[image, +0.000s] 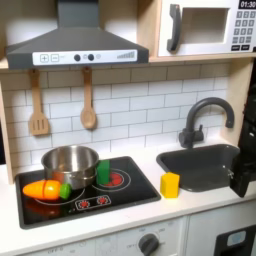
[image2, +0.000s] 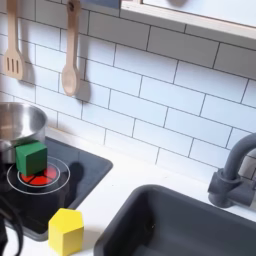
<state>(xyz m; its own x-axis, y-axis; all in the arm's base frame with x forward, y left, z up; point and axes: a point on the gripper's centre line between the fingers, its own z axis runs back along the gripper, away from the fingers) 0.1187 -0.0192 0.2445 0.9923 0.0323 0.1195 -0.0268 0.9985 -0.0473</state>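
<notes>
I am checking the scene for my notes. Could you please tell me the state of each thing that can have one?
gripper: at the sink's right edge, open or shut unclear
pot: upright, on the stove
carrot: lying on the front burner
green block: standing on a red burner ring
yellow block: standing on the counter
sink: empty

Yellow block (image2: 66, 231) beside sink (image2: 150, 205)

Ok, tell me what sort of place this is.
Likely a toy kitchen: a stovetop with printed burners carrying a pot, a sink with a dark tap, and a microwave above.
</notes>
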